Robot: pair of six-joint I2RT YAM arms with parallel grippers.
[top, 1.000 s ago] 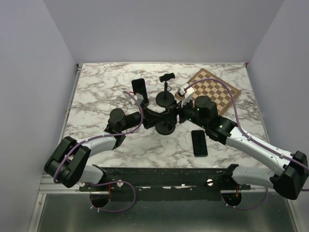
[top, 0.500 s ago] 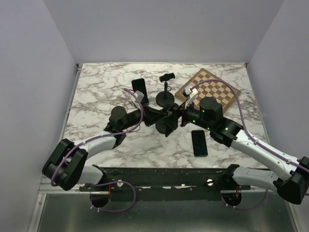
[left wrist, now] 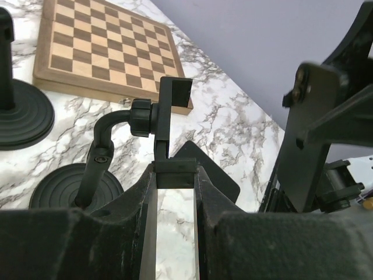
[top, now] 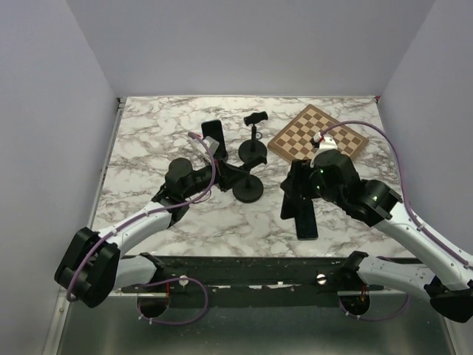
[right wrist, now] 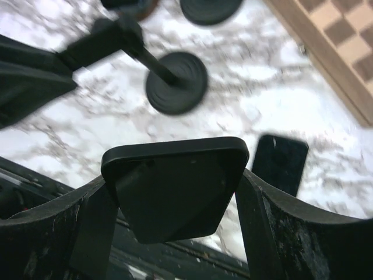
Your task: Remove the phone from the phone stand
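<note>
- Right gripper [top: 298,189] is clenched on the phone [right wrist: 175,192], which is held tilted and clear of the phone stand [top: 248,190].
- A second phone [top: 307,224] lies flat at its 5 o'clock.
- Left gripper [left wrist: 175,175], at 9 o'clock, is clamped on the stand's cradle.
- A chessboard [top: 319,136] lies at 12 o'clock, and another stand [top: 253,146] at 11 o'clock.

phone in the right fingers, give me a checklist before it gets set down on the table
1. phone clear of the phone stand: ok.
2. right fingers shut on the phone: ok.
3. left fingers clamped on the phone stand: ok.
4. table right below free: not ok, a second phone lies about there.
5. chessboard out of the way: ok.
</note>
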